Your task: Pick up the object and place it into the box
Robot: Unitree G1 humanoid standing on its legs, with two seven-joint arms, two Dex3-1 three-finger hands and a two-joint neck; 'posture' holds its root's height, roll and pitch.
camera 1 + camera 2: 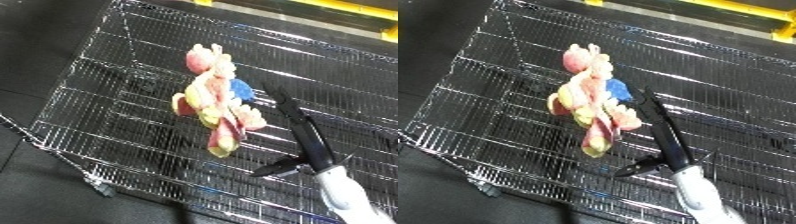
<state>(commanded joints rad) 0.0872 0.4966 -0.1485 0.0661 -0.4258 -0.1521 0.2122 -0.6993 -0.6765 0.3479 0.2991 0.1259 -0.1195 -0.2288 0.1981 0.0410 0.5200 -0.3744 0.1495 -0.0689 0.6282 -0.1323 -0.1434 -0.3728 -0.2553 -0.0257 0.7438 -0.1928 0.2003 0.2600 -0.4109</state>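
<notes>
A pink-and-yellow soft plush toy with a blue patch (pixel 213 100) lies mid-way across the silver wire-mesh shelf (pixel 98 110), lengthwise alongside, just left of the right hand (pixel 300 131), whose straight, open fingers hold nothing.

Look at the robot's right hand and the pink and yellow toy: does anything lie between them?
Nothing visible does. The right robot hand stretches open beside the soft toy on the wire rack, with only bare wire between. The bin is not in view.
</notes>
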